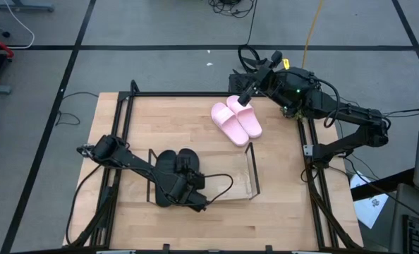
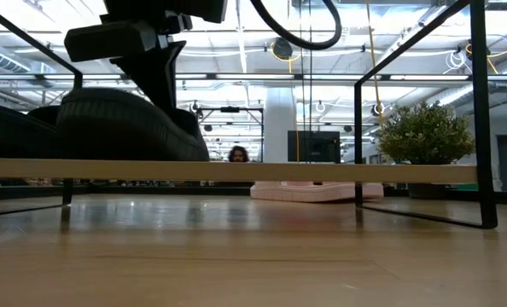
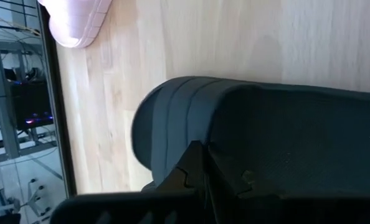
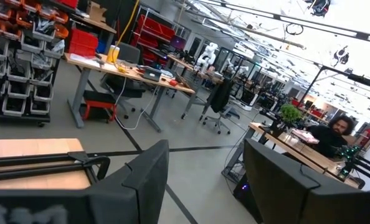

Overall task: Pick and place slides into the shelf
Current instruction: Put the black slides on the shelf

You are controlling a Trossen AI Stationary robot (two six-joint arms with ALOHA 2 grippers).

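Right, here is what I read off my feeds.

Left gripper [image 1: 190, 185]: I have it down over the shelf, fingers pinched tight on the strap of a black slide [image 3: 260, 137]; my wrist camera shows the dark fingers [image 3: 191, 177] pressed together against the matte strap.

Black pair [image 1: 174, 173]: both sit side by side at the left end of the shelf, under my left arm. From table height I see two black slides [image 2: 108, 128] resting on the wooden deck.

Shelf [image 1: 250, 173]: a light wooden board with thin dark wire end frames, on the near half of the wooden table [image 1: 280, 212]; its right part is bare.

Pink pair [image 1: 236, 121]: lying together on the table beyond the shelf, toward the far right corner, touching each other.

Right gripper [image 1: 245, 99]: I see it parked at the far right corner of the table, just beside the pink pair, fingers [image 4: 144, 171] spread apart and holding nothing.

Background: a person sits at a desk beyond the table.
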